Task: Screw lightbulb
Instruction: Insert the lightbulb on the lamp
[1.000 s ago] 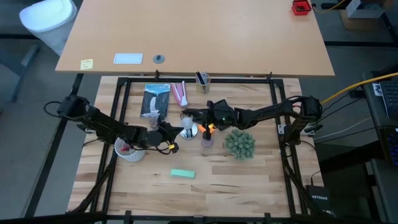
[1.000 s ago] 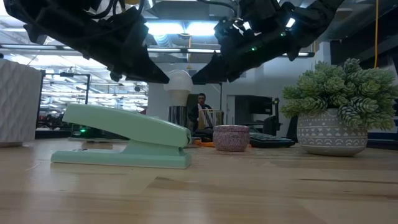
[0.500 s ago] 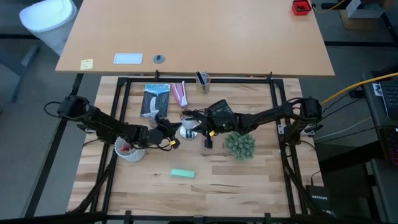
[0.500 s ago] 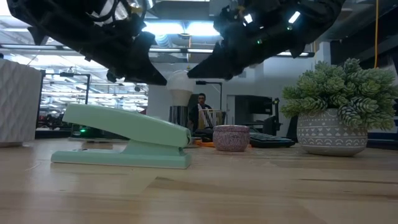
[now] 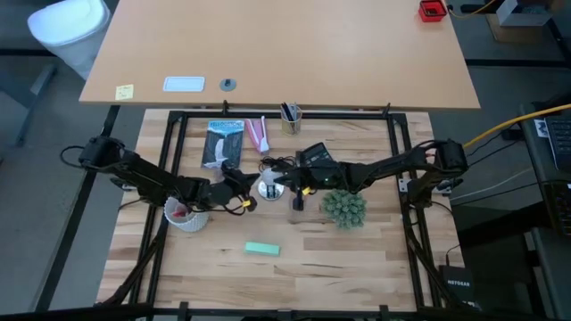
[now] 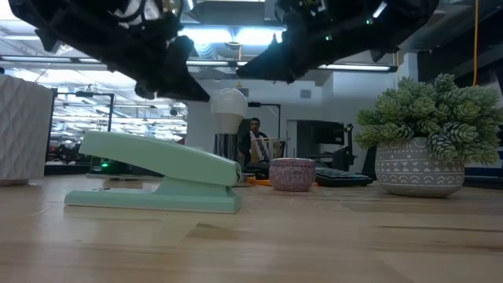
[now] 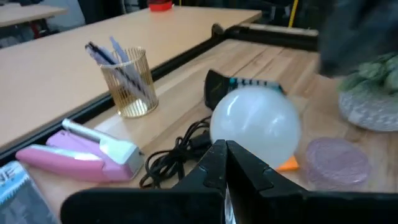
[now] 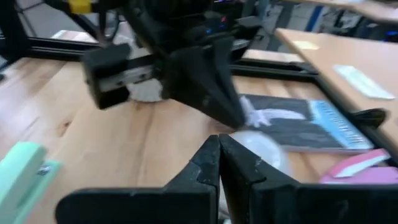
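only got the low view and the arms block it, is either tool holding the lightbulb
observer: no. The left wrist view shows the left tool shut, pointing at the lightbulb, not around it.
operator: and the right one
observer: The right tool is shut too, with the bulb beyond its tips.
operator: anything lying close to the bulb
observer: A black cord lies looped beside it, towards a pink stapler.

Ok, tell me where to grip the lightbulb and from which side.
Take the lightbulb across the widest part of its frosted globe, coming down from above: it stands upright, dome up, and its narrow base is hidden below.
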